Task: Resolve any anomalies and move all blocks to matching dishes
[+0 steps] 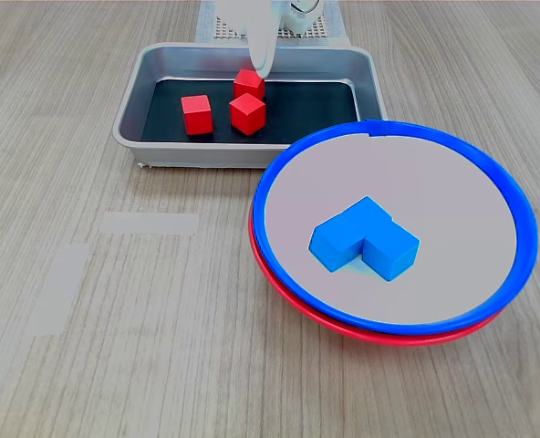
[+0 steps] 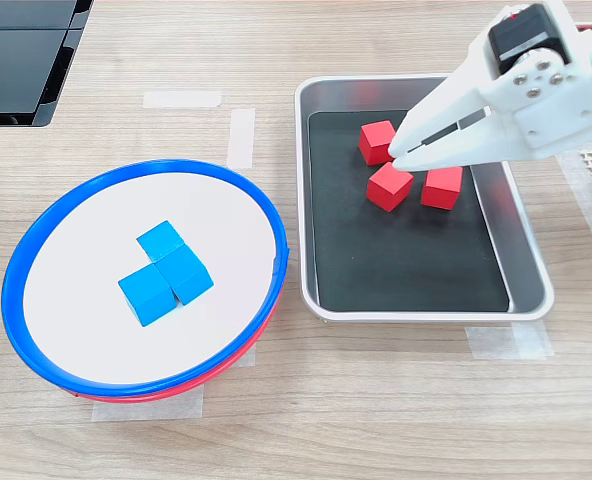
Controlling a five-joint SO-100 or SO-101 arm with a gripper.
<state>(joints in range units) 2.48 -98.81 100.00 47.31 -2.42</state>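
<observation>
The three blue blocks already lie together in the blue-rimmed dish, so this half of the task looks finished. The anomaly is that the blue-rimmed dish sits stacked inside the red-rimmed dish, of which only a thin red edge shows beneath it. The red-rimmed dish therefore cannot receive anything until the two are separated. The three red blocks remain in the silver tray, next to the stacked dishes on the wooden counter, so all of them are left to move.

The gripper hangs over the tray among the red blocks. Its jaws appear nearly pressed together with only a narrow slit between them, and they do not seem to pinch any block.

The second exterior view shows the gripper body, the jaw tips between the blocks and a dark device far from the tray. The first exterior view shows only a blurred white finger above the rear block, but it shows the red rim under the blue-rimmed dish more clearly
</observation>
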